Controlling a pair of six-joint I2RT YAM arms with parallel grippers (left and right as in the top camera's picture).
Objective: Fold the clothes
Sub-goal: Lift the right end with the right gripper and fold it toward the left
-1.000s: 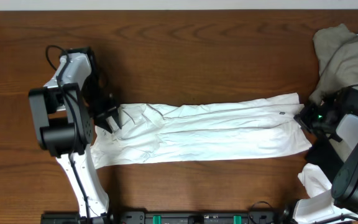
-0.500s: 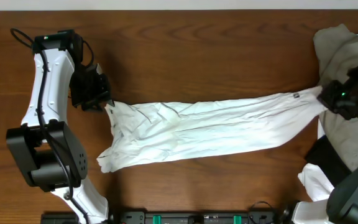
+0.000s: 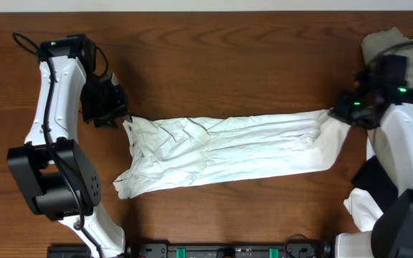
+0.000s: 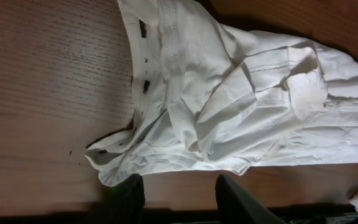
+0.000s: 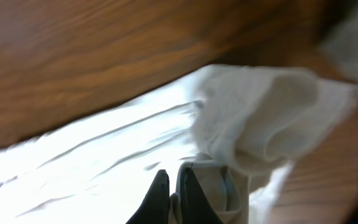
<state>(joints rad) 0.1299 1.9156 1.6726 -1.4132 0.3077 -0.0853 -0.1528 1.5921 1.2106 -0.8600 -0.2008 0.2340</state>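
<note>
The clothes, a white T-shirt point(image 3: 221, 150), lie folded into a long band across the middle of the table. My left gripper point(image 3: 120, 115) stands open just off the band's far-left corner, touching nothing. In the left wrist view its fingers point(image 4: 132, 196) frame bare wood below the crumpled shirt point(image 4: 241, 93), which shows small dark marks near its neck band. My right gripper point(image 3: 341, 113) is shut on the shirt's right end and holds it raised. In the right wrist view the gripper point(image 5: 171, 183) pinches white fabric point(image 5: 104, 149), and a rolled fold bulges to the right.
A beige-grey garment point(image 3: 400, 50) is piled at the far right. A black cloth point(image 3: 375, 179) and a white scrap point(image 3: 364, 208) lie near the front right. The brown wooden table point(image 3: 235, 64) runs past the shirt at the back.
My left gripper let go of the shirt's left corner and rose above it. My right gripper pulled the right end outward, then carried it back leftward.
</note>
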